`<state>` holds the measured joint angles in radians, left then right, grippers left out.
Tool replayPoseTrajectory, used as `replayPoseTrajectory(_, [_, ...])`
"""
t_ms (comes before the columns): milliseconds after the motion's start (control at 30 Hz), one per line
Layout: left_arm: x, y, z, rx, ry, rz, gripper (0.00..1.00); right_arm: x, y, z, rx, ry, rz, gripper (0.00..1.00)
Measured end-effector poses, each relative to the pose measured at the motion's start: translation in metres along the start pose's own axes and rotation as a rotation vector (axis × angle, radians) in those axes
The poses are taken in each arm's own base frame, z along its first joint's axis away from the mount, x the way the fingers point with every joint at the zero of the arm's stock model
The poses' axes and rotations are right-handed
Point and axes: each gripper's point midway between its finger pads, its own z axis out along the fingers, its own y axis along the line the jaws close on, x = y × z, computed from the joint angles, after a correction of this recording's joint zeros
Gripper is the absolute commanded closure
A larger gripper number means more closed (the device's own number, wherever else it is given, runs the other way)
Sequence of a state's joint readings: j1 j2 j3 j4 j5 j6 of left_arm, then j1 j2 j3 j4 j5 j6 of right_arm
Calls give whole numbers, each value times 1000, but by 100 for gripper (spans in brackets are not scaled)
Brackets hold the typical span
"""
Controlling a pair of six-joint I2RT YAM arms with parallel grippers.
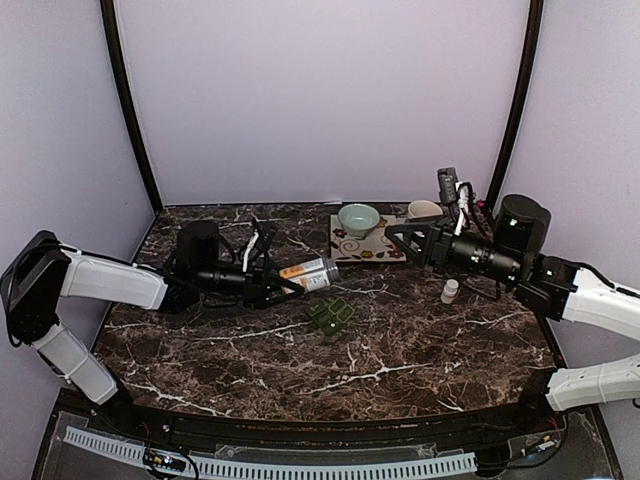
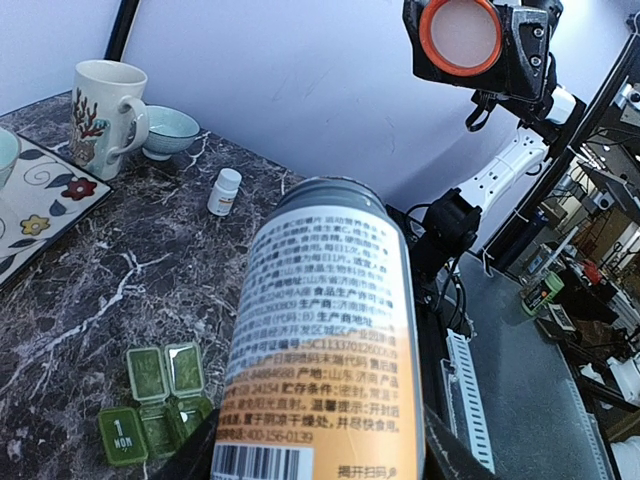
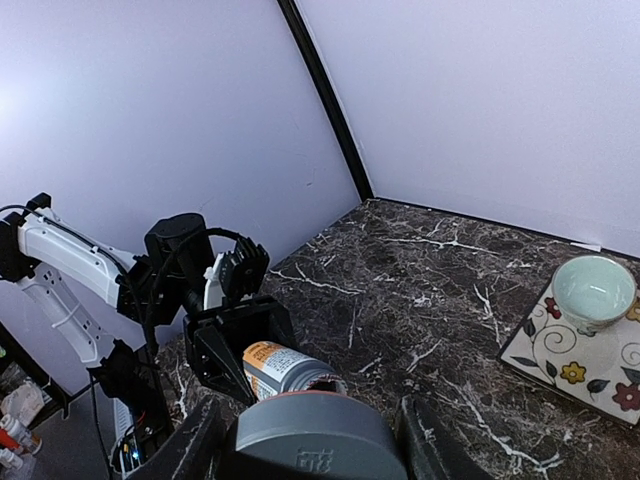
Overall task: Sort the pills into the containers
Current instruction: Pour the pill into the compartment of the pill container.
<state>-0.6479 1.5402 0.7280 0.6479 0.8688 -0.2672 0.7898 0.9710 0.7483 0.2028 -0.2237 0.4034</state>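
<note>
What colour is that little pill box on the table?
Dark green pill box; the left wrist view shows it best.

Arms outstretched, level, facing; left claw [image 1: 286,281] tight around a bottle [image 1: 315,271], right claw [image 1: 398,240] around a grey cap [image 3: 312,432].

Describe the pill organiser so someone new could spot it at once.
On the dark marble table, look near the middle, close to the orange-and-white bottle held sideways by the left hand. There lies the small dark-green plastic pill organiser. Unlike the small white bottle and pale green bowl, it is a low cluster of square lidded compartments, one marked MON.
</note>
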Motion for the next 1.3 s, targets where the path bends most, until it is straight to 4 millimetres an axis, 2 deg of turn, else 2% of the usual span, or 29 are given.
replayPoseTrajectory(533, [47,20,-16,-136,-38,-58,100,10,-4,-2,-1,-7,24,57])
replayPoseTrajectory(867, [52,30,-19,-190,-57,-60,100,18,-7,-2,0,-3,43,57])
replayPoseTrajectory(1300, [71,42,-18,-227,-23,-99,100,22,-8,-3,-1,-5,51,58])
